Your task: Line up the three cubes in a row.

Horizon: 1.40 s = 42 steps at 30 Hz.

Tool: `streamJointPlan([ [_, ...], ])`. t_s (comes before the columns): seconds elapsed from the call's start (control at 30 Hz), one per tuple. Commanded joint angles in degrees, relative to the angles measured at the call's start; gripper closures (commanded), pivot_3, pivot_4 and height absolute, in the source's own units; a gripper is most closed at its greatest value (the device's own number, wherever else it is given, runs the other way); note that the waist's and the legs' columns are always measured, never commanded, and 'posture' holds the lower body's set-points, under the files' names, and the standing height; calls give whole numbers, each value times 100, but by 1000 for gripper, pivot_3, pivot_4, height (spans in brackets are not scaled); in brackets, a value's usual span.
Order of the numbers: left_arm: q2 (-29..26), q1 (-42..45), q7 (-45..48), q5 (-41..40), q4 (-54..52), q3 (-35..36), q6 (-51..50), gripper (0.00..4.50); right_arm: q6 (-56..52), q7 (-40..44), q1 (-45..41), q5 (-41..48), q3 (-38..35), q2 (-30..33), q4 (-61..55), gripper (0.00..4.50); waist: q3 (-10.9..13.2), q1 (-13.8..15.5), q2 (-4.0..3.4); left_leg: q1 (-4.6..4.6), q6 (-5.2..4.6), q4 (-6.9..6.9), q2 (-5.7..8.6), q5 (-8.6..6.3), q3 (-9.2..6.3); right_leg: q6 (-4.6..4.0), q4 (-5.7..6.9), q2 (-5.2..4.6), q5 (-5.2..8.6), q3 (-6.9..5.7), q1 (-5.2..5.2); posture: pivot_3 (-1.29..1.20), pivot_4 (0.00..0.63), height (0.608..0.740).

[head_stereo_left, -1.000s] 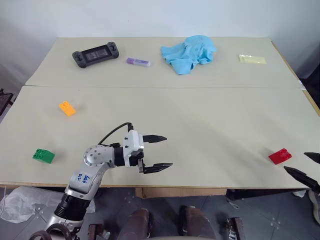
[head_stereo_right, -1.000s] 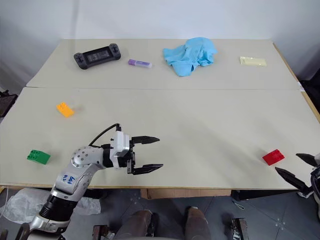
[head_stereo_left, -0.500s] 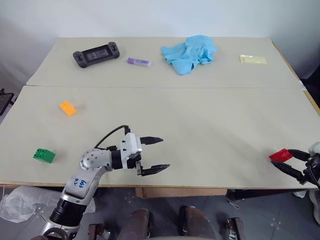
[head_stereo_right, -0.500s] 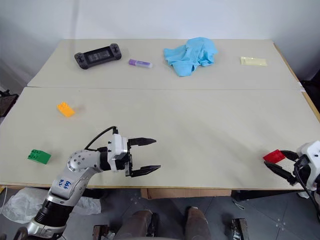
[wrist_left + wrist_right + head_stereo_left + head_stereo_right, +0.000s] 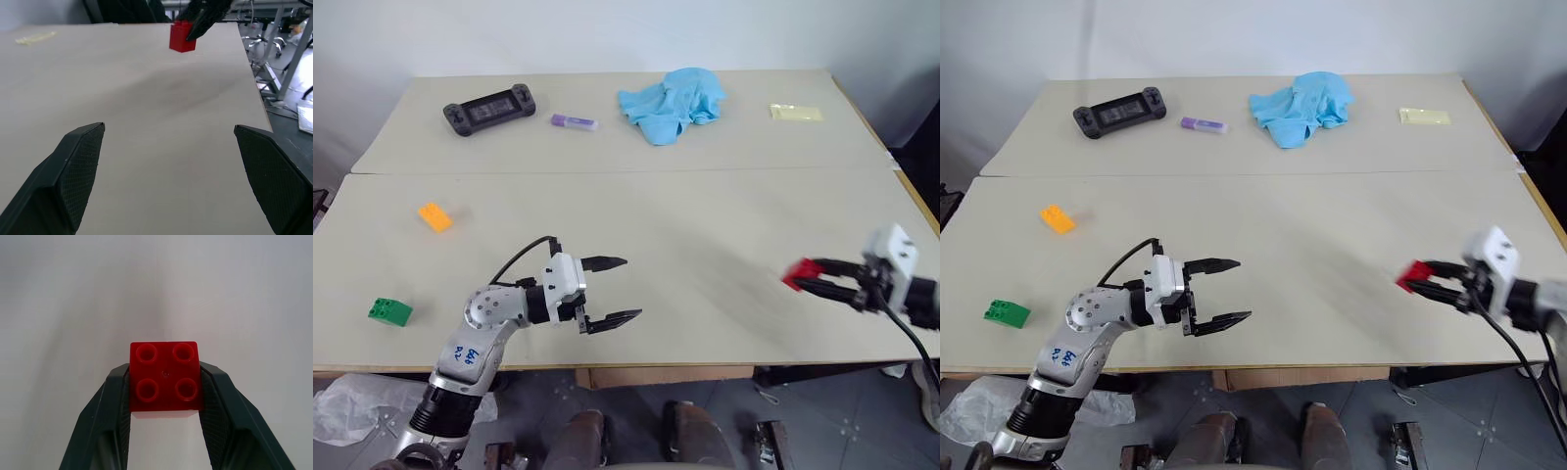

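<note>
My right gripper (image 5: 808,277) is shut on the red cube (image 5: 799,271), holding it a little above the table on the right side; in the right wrist view the red cube (image 5: 165,380) sits studs-up between the two fingers. The orange cube (image 5: 435,216) lies on the table at the left. Nearer the front left edge rests the green cube (image 5: 389,312). My left gripper (image 5: 619,290) hovers open over the front middle of the table, pointing right, with nothing between its fingers. The left wrist view shows the red cube (image 5: 182,36) far ahead.
Along the far table lie a black game controller (image 5: 490,105), a purple tube (image 5: 574,121), a crumpled blue cloth (image 5: 672,102) and a flat yellow packet (image 5: 795,113). A seam (image 5: 607,172) joins the two tabletops. The table's right edge is close behind my right arm.
My right gripper closed on the red cube at the front right edge, lifted it and carried it left and inward over the table. The left gripper stayed roughly where it was. The camera shifted slightly.
</note>
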<state>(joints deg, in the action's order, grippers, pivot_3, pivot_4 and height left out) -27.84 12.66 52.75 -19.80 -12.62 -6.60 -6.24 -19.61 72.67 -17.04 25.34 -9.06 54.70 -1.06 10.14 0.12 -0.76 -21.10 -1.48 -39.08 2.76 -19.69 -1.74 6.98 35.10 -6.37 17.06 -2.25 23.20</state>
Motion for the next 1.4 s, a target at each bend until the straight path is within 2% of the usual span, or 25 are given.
streamJointPlan([
  [0.03, -139, -234, 51, -76, -72, 212, 75, 0, -318, 190, -996, -350, 1018, -284, -34, 3017, 5, 1, 9, -2, 0, 0, 0, 0, -3, 0, -2, -1, 0, -4, 0, 0, 150, 740],
  [0.13, -175, -524, -113, -9, 0, 453, 216, 0, -146, 297, -1876, -847, 1873, -851, 404, 3017, 7, 8, 12, -11, -1, -2, 7, 0, -5, -1, -3, -9, -1, -3, 7, 0, 150, 740],
  [0.23, -55, -917, -544, 40, -57, 975, 659, 0, 273, 424, -2416, -1201, 2412, -1489, 1130, 3017, 9, 8, 17, -22, -1, -2, 10, 0, -16, -2, -3, -12, 0, -13, 15, 0, 150, 740],
  [0.4, -52, -1649, -1030, -70, -492, 1615, 564, 0, 1152, 682, -2762, -1557, 2663, -1980, 2347, 3017, 9, 13, 19, -34, -3, -4, 22, -1, -29, -2, 7, -20, -1, -30, 18, 0, 150, 740],
  [0.67, 52, -2534, -1485, 60, -1056, 1908, 568, 0, 1943, 1106, -3234, -1919, 2769, -2377, 3561, 3017, 7, -38, 22, -19, -3, -4, 25, -2, -34, -5, 1, -22, 1, -35, 4, 0, 150, 740],
  [0.73, 125, -2694, -1625, 72, -1137, 1963, 589, 0, 2019, 1119, -3312, -1943, 2723, -2415, 3630, 2305, 7, -38, 22, -18, -1, -4, 21, 0, -33, -6, 3, -20, 1, -34, 4, 0, 150, 740],
  [0.8, 281, -2773, -1850, 16, -1185, 2127, 691, 0, 2150, 1002, -3339, -1929, 2597, -2447, 3570, 1781, 7, -31, 22, -18, 0, -5, 20, 0, -33, -7, 4, -20, 2, -33, 5, 0, 150, 740],
  [0.97, 644, -3379, -2299, -177, -1355, 2878, 816, 0, 2226, 1335, -3240, -1557, 2241, -2216, 3018, 138, 8, -25, 23, -24, 1, -4, 19, -1, -33, -7, 2, -21, 2, -34, 12, 0, 150, 740],
  [1.07, 918, -3954, -2430, -253, -1475, 3231, 992, 0, 2226, 1641, -2931, -1047, 1958, -2158, 2539, 24, 9, -23, 25, -25, 0, 1, 19, -3, -33, -8, -7, -21, 3, -33, 10, 0, 150, 740],
  [1.2, 1651, -4889, -2698, -268, -1291, 3739, 1559, 0, 2061, 1682, -2247, -184, 1519, -2285, 1652, 24, 12, -18, 30, -22, -3, 2, 13, -13, -34, -9, -21, -20, 3, -35, 0, 0, 150, 740],
  [1.3, 2259, -5056, -3247, -681, -821, 4335, 1763, 0, 2021, 1458, -1622, -14, 1452, -2285, 1146, 24, 14, 6, 34, -19, -3, 2, 11, -14, -34, -9, -26, -20, 3, -37, -6, 0, 150, 740],
  [1.4, 2323, -5107, -3253, -842, -358, 4635, 1817, 0, 2089, 1328, -1111, 307, 1338, -2529, 759, 24, 15, 67, 39, -13, -3, 0, 7, -14, -40, -10, -30, -19, 4, -45, -19, 0, 150, 740],
])
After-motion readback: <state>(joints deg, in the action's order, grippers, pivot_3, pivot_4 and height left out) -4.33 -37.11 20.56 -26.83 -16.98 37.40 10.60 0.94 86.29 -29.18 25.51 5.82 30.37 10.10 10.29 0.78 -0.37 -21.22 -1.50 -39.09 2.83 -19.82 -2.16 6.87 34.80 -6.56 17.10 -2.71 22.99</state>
